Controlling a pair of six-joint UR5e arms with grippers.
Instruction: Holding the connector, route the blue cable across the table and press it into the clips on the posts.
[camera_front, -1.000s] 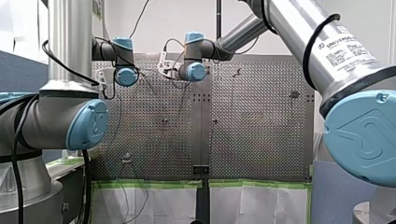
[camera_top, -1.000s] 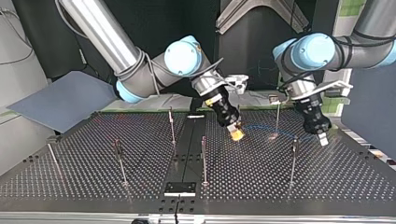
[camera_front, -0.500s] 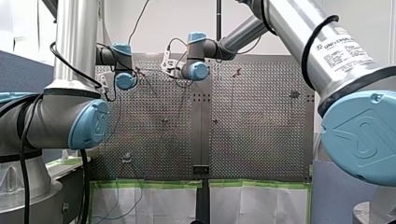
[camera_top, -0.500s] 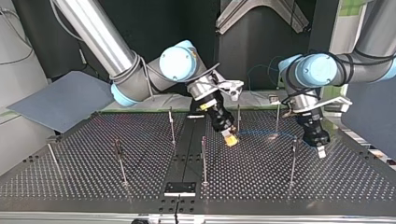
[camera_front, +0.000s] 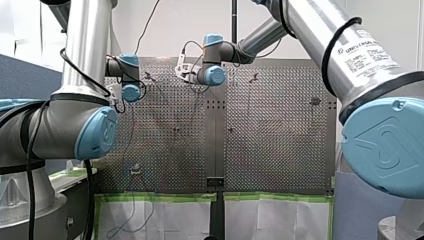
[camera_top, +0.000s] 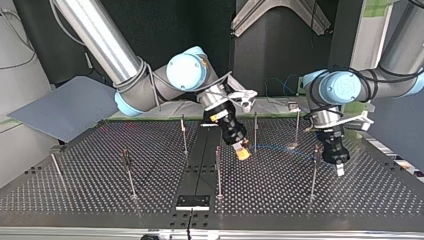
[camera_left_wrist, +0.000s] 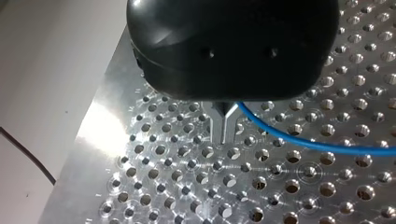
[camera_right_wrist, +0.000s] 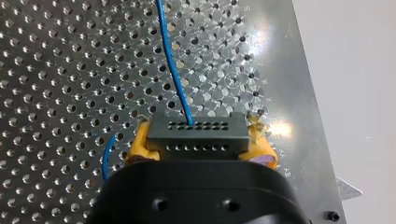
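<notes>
So my right gripper (camera_top: 241, 151) pinches the connector (camera_right_wrist: 196, 133). The cable (camera_top: 276, 148) runs sideways to my left gripper (camera_top: 339, 169), closed on it (I think). The nearest post (camera_top: 255, 129) is just beside the right gripper.

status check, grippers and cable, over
Right gripper shut on connector. Left gripper shut, blue cable running out beside it. Cable strung between both, low over table; posts close by.
</notes>
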